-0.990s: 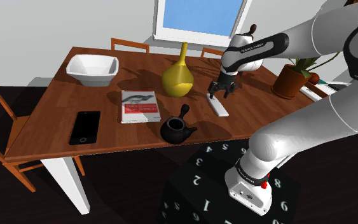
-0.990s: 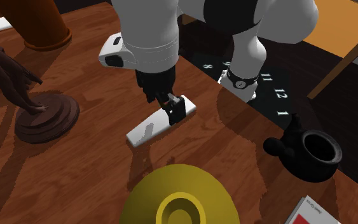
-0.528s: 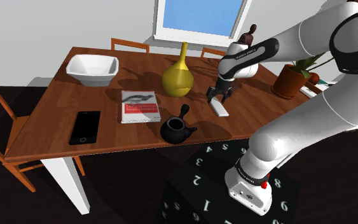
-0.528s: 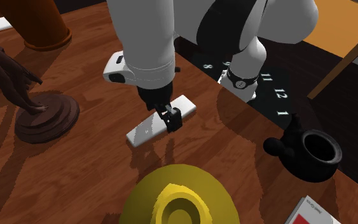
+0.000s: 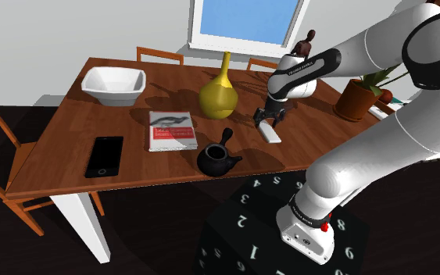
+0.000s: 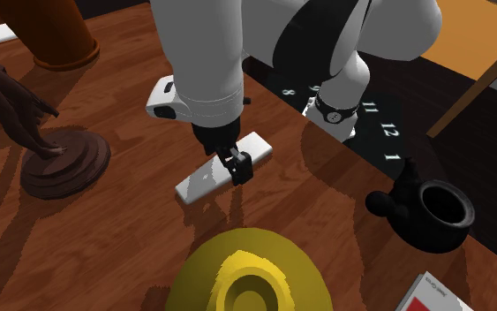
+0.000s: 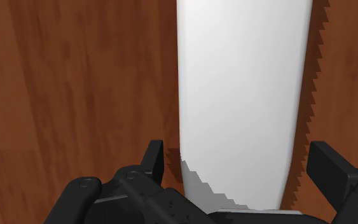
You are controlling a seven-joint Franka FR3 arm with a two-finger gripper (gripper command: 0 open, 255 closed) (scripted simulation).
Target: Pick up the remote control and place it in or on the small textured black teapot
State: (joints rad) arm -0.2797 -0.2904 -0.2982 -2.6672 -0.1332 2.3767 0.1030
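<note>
A plain white remote control (image 5: 271, 133) lies flat on the wooden table (image 5: 69, 156) near its front edge. My black gripper (image 5: 268, 119) is down over it, open. In the wrist view the remote (image 7: 241, 95) runs lengthwise between the two fingers (image 7: 155, 159), which stand on either side of it with small gaps. From the second exterior view the gripper (image 6: 231, 163) sits over the middle of the remote (image 6: 204, 180). The small black teapot (image 5: 218, 158) stands lidless by the table's front edge, toward the shoulder view's left of the remote; its mouth (image 6: 439, 208) is open upward.
A yellow long-necked vase (image 5: 218, 94) stands just behind the teapot and remote. A red and white book (image 5: 171, 130), a black phone (image 5: 105, 155) and a white bowl (image 5: 114, 83) lie further left. A potted plant (image 5: 359, 98) and a brown figurine (image 6: 52, 150) stand beyond the remote.
The gripper has come down and shifted over the remote's middle, its fingers still apart. The remote and teapot have not moved.
</note>
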